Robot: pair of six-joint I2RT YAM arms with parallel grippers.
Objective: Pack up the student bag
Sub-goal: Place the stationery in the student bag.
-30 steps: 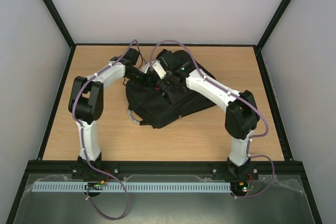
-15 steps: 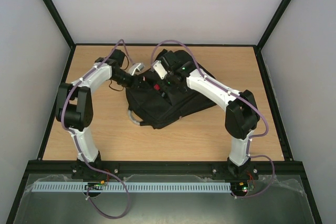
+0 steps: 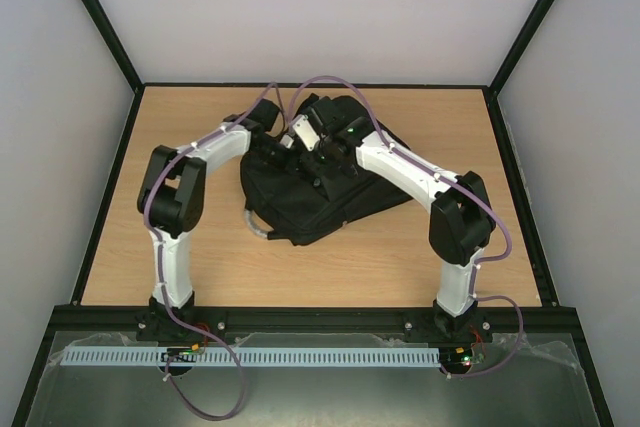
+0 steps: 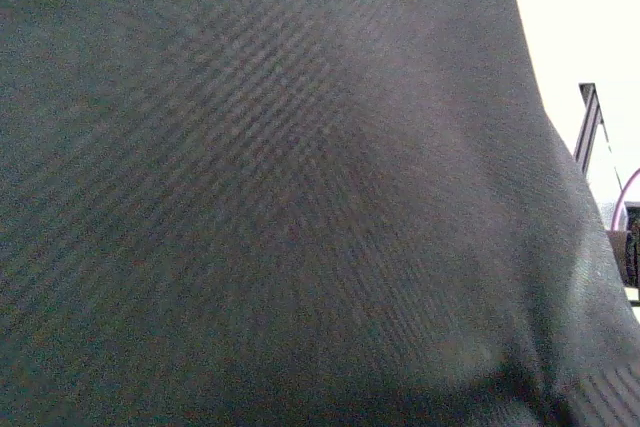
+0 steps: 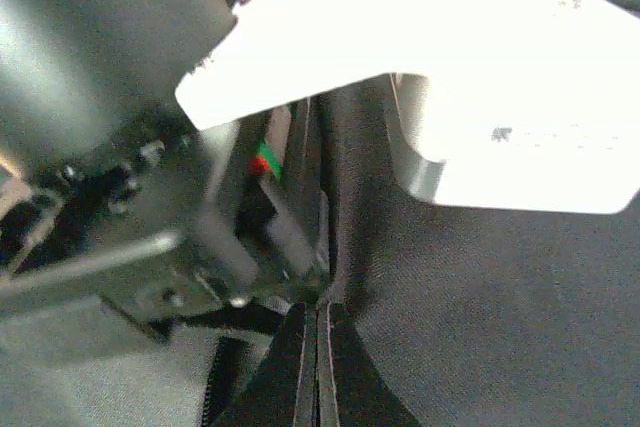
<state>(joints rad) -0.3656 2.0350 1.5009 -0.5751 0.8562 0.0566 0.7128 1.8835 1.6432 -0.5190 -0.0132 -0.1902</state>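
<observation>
— Looking down from overhead: black backpack (image 3: 330,202) flat on the wooden table (image 3: 420,267), nearer the far edge than the near one, roughly midway between the left and right edges. Soft, crumpled, matte black, with a grey-white loop handle (image 3: 254,225) curling out at its near-left side. Both arms bent in over its far part.

— Any detail of the claws from up there?

— Too small to tell. Left wrist view no better: filled almost edge to edge with dark woven fabric, pressed close, no fingers showing. The left gripper (image 3: 282,152) is slightly open; cannot tell whether it has hold of anything.

— And the right wrist view?

— Gives what the overhead hides: right gripper (image 5: 319,312) with fingers pressed together, tips against a raised fold of the black cloth. Cannot tell whether any cloth is caught between them. Just beyond, blurred grey and white hardware (image 5: 480,77), with a small red-and-green mark (image 5: 262,162).
</observation>
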